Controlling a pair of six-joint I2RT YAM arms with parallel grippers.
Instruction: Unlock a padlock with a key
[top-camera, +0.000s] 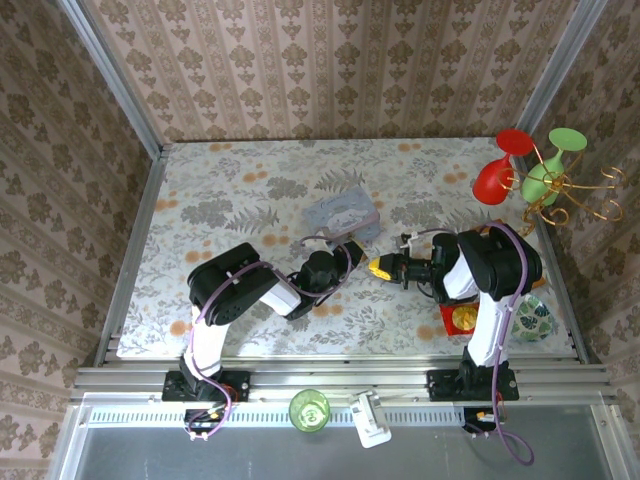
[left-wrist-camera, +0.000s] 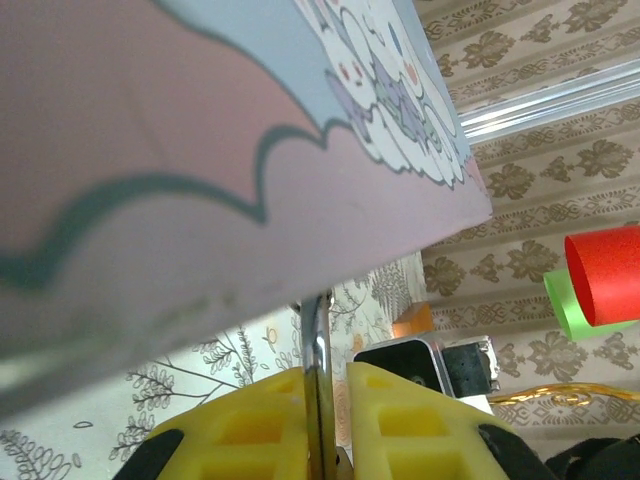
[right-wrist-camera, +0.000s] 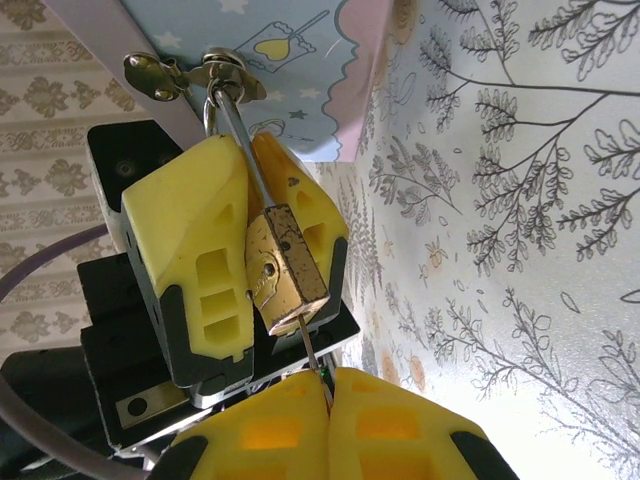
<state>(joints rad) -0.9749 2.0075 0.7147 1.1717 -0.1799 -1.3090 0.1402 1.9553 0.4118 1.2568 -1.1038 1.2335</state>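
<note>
Right hand on key in padlock

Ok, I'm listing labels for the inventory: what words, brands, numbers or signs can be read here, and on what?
No text can be read in any view.
tin: cartoon drawings and stars, no letters.
padlock: scuffed brass, no legible stamp.
red packet: printing too small to read.
</note>
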